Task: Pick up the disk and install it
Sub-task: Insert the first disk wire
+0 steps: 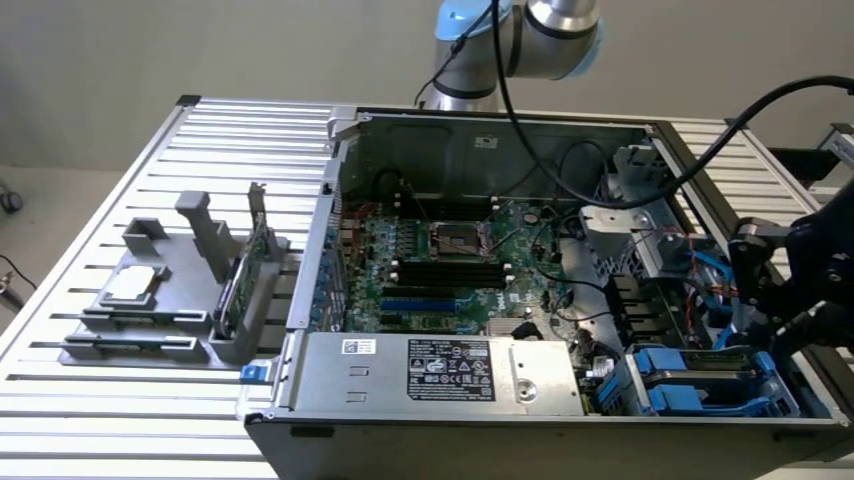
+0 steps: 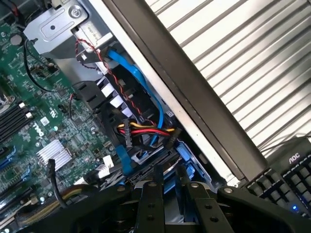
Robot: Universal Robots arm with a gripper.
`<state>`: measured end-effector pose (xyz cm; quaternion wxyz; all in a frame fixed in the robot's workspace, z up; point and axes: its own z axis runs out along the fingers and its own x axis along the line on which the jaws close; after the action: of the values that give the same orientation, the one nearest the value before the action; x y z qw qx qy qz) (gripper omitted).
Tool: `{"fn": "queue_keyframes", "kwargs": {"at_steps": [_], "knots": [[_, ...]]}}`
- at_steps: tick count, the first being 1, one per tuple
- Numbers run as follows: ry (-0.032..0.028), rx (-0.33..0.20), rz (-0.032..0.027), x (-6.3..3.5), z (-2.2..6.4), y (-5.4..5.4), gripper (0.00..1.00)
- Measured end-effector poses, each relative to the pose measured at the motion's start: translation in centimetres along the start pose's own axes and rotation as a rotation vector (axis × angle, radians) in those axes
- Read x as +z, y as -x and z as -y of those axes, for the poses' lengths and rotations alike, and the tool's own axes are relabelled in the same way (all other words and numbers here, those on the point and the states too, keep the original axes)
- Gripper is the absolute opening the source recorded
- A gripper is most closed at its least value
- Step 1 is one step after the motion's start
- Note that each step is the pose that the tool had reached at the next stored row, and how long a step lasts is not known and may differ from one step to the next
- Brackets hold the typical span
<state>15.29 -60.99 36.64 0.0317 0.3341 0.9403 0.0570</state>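
**Disk at the drive bay: install step in hand**

The gripper (image 1: 785, 318) was seen at the front corner of the computer case (image 1: 467, 125), on the exterior view's right, just above the drive bay. It was partly open, and nothing was seen held in it.

The disk (image 1: 701, 375), known by its blue side rails, appeared to lie in that same corner of the case, just beside the power supply (image 1: 441, 372) and directly below the gripper. Whether it was fully seated there could not be made out.

Outside the case, on the exterior view's left, a grey holder (image 1: 174, 335) stood on the surface (image 1: 94, 425) with a small square chip (image 1: 130, 285) resting on it; no disk was seen there. The pick-up was therefore judged to be done and the install step to be under way, at or near its end.

Inside the case, in the wrist view, a blue cable (image 2: 138, 80) and a bundle of red and yellow wires (image 2: 143, 128) were seen running close to the bay, just ahead of the gripper.

Any further motion at that corner was judged to call for a straight line along the bay, so that the blue rails were kept square to it. Enough clearance would also be called for, so that the nearby wires were not snagged or pinched against the case wall.
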Motion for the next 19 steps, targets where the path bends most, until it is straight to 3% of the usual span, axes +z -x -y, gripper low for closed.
{"fn": "queue_keyframes", "kwargs": {"at_steps": [7, 9, 15, 19], "knots": [[-0.0010, 0.092, 0.0098, 0.19, 0.03, 0.00, 0.25], [0.0017, 0.112, 0.0089, 0.23, 0.03, 0.00, 0.25], [0.0107, 0.133, -0.0167, 0.34, 0.11, 0.03, 0.25], [0.0224, 0.141, -0.0430, 0.42, 0.20, 0.13, 0.25]]}}
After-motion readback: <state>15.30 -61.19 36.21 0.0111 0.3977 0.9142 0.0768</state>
